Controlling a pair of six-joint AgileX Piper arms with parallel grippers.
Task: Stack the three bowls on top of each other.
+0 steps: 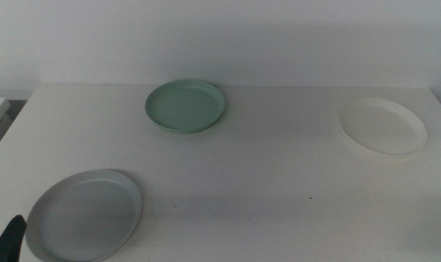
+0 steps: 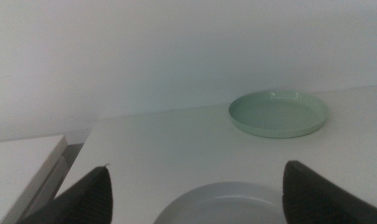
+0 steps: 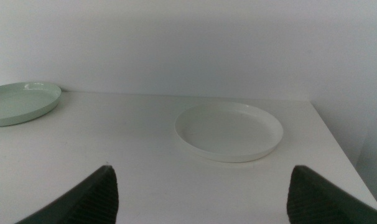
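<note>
Three shallow bowls lie apart on the white table (image 1: pixel 242 182). The grey bowl (image 1: pixel 84 215) is at the front left, the mint green bowl (image 1: pixel 184 105) at the back middle, and the white bowl (image 1: pixel 384 125) at the right. My left gripper (image 2: pixel 198 167) is open, its jaws wide apart just short of the grey bowl (image 2: pixel 226 208), with the green bowl (image 2: pixel 279 113) beyond. Only a dark tip of it (image 1: pixel 9 240) shows in the middle view. My right gripper (image 3: pixel 202 168) is open, facing the white bowl (image 3: pixel 229 130) from a short distance; it is out of the middle view.
A white wall (image 1: pixel 220 36) stands behind the table. A lower white surface (image 2: pixel 20 162) sits beside the table's left edge. The table's right edge (image 3: pixel 338 149) runs close to the white bowl.
</note>
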